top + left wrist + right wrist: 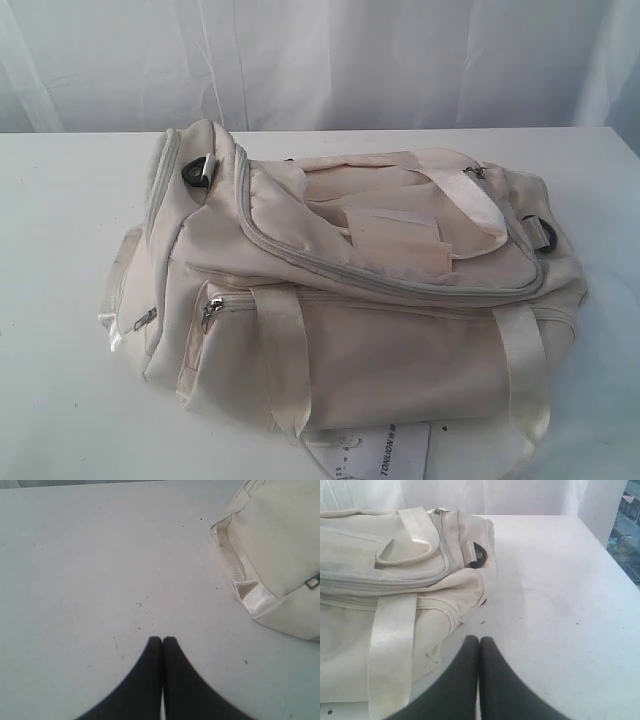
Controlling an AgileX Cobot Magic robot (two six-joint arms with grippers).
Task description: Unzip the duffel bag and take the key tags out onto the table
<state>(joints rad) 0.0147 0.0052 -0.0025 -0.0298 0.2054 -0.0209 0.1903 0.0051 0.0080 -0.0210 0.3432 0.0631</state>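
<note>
a white, softly pleated curtain hangs across the whole background, a white paper hang-tag with dark print lies flat, cut off by the lower edge of the exterior view, and a blurred bluish patch shows past the curtain's edge.

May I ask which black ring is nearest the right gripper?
The black ring on the duffel bag's right end, exterior view; the other ring is on the left end.
</note>
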